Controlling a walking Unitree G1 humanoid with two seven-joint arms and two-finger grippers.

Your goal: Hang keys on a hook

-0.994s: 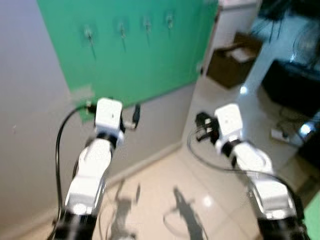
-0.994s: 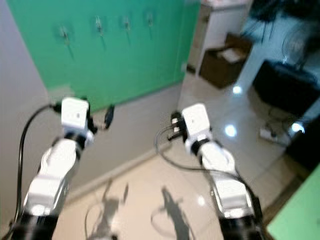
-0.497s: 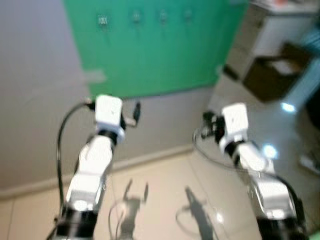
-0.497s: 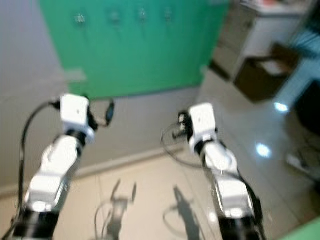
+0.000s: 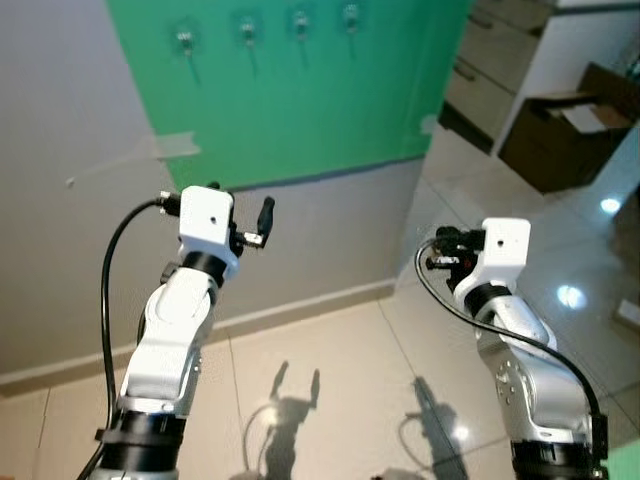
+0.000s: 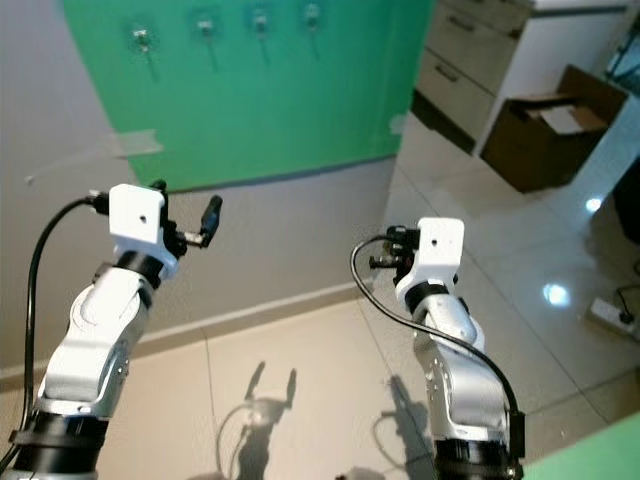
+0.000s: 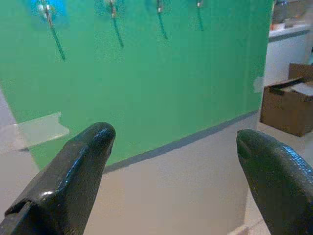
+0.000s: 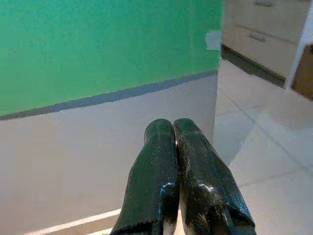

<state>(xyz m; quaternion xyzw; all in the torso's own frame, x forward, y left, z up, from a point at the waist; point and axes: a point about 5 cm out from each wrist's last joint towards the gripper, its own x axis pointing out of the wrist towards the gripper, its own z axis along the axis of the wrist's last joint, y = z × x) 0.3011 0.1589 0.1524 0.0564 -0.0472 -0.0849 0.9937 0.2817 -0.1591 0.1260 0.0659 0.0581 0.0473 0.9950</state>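
The view has turned since a moment ago and is sharp now, so the green board (image 5: pixel 300 90) on the grey wall (image 5: pixel 70 250) sits higher and more in the middle, with its row of four hooks (image 5: pixel 248 30) along the top. Both arms are raised toward the wall: the left gripper (image 7: pixel 171 142) has its fingers wide apart with nothing between them, and the right gripper (image 8: pixel 174 132) has its fingers pressed together. No keys can be made out, and there is open tiled floor (image 5: pixel 340 370) below the arms, with a brown box (image 5: pixel 565 125) far off on the right.
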